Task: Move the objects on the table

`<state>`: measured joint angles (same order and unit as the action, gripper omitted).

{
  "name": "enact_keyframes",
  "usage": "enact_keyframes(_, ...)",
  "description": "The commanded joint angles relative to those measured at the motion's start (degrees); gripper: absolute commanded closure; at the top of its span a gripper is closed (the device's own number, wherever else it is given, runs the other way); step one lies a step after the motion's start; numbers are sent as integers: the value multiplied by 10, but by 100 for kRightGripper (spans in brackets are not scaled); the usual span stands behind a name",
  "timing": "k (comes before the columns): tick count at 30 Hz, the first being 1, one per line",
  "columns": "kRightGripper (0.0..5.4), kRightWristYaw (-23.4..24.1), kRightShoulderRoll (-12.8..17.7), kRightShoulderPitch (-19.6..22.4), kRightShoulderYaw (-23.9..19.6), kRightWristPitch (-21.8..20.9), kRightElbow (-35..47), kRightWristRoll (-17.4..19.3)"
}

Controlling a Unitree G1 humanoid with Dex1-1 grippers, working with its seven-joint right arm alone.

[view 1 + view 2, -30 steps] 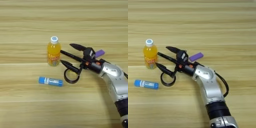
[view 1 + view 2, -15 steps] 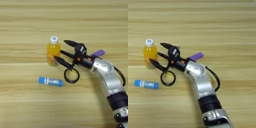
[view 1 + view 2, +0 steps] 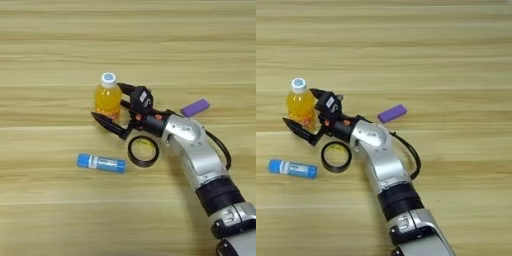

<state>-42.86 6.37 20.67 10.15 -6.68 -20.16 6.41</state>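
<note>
Orange juice bottle [image 3: 108, 96] stands between the spread fingers of your right gripper [image 3: 111, 103].
You see one finger behind the bottle and one in front, jaws wide apart. The black tape ring [image 3: 143, 151] lies just below the gripper, the blue-and-white tube [image 3: 101, 163] further down-left, the purple block [image 3: 195, 107] behind the wrist, all on the table [image 3: 50, 55].

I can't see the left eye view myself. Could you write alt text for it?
A silver robot arm reaches from the lower right, its open black two-fingered tool around an upright orange juice bottle on a wooden table. A black tape ring and blue-and-white tube lie nearer; a purple block lies to the right.
</note>
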Motion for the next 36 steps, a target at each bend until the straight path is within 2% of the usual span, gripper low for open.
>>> enact_keyframes(1,51,25,-14,51,-1,-4,10,-7)
enact_keyframes(12,198,43,-26,57,4,-8,-11,-20)
enact_keyframes(19,200,49,-28,62,-2,-9,-12,-19)
enact_keyframes(25,201,57,-23,62,-20,-4,24,-4)
enact_keyframes(32,201,67,-13,62,-52,18,83,21)
enact_keyframes(36,201,84,0,72,-85,27,99,34)
